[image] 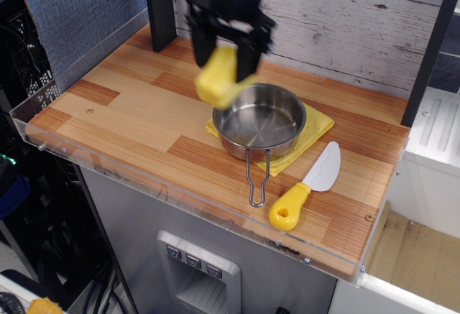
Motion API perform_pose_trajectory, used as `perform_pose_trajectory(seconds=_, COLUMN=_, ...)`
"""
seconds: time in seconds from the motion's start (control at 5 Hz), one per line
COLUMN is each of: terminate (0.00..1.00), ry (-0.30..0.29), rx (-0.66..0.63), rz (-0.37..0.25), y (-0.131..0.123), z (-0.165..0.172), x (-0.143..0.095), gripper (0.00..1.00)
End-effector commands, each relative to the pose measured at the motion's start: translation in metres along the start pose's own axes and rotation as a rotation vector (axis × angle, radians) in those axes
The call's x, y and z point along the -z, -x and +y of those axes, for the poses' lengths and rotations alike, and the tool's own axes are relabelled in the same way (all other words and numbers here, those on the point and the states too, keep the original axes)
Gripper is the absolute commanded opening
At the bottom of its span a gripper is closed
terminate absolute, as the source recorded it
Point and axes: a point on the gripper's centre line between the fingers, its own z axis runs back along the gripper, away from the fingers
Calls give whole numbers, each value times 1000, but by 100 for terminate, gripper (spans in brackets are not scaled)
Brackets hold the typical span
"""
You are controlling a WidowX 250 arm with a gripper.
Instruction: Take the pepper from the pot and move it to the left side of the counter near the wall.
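Observation:
My black gripper [224,61] is shut on the yellow pepper [216,79] and holds it in the air, above the counter [129,113] just left of the pot. The picture of both is blurred by motion. The steel pot [260,124] stands empty on a yellow cloth [318,126], its wire handle [257,179] pointing at the front edge. The blue-grey wall [79,12] stands along the counter's left side.
A white toy knife with a yellow handle [300,191] lies right of the pot's handle. A black post [159,8] stands at the back left. A whitewashed plank wall [345,26] closes the back. A clear acrylic rim [144,177] edges the counter.

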Motion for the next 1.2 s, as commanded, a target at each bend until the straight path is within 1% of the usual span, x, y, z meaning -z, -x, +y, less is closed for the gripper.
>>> perform_pose_trajectory(seconds=0.0, terminate=0, ry=-72, rx=-49, rz=42, y=9, z=73, x=-19, gripper=0)
perform_pose_trajectory(seconds=0.2, terminate=0, ry=-80, rx=-88, rz=95, y=11, z=94, x=-10, gripper=0)
perform_pose_trajectory(seconds=0.4, terminate=0, ry=-90, rx=-116, rz=138, y=9, z=103, x=4, gripper=0)
perform_pose_trajectory(seconds=0.6, terminate=0, ry=-106, rx=-137, rz=148, y=11, z=109, x=14, gripper=0)
perform_pose_trajectory(seconds=0.8, terminate=0, ry=-157, rx=-143, rz=98, y=17, z=117, x=20, gripper=0)
perform_pose_trajectory(seconds=1.0, terminate=0, ry=-136, rx=-168, rz=106, y=25, z=124, x=24, gripper=0)
